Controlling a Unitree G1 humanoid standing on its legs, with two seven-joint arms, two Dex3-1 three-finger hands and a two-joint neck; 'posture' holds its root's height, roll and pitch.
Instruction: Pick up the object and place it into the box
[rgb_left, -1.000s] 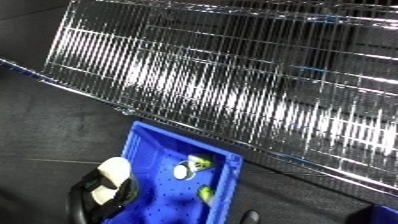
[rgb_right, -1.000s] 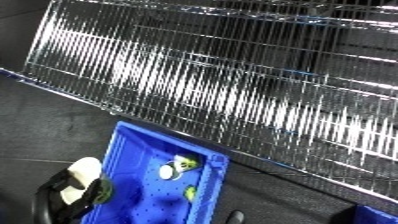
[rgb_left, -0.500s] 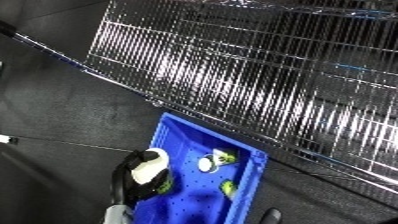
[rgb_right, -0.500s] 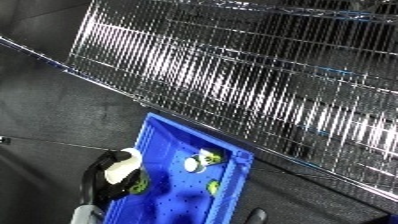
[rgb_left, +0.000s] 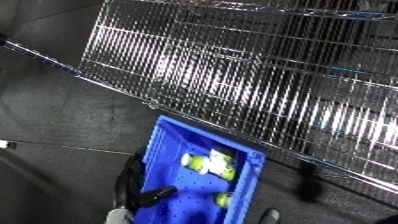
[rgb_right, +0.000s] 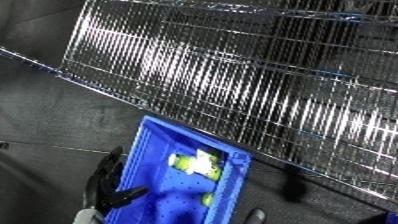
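1. Dark grey tabletop (rgb_left: 80, 125) carries a blue bin (rgb_left: 244, 172) beside a wire rack (rgb_left: 266, 75).
2. White-and-green objects (rgb_left: 209, 164) lie inside the bin.
3. Left hand (rgb_left: 142, 192) at the bin's left wall, fingers relaxed, empty.

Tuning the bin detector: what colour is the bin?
Bright blue. The bin shows best in the left eye view, with white-and-green items inside.
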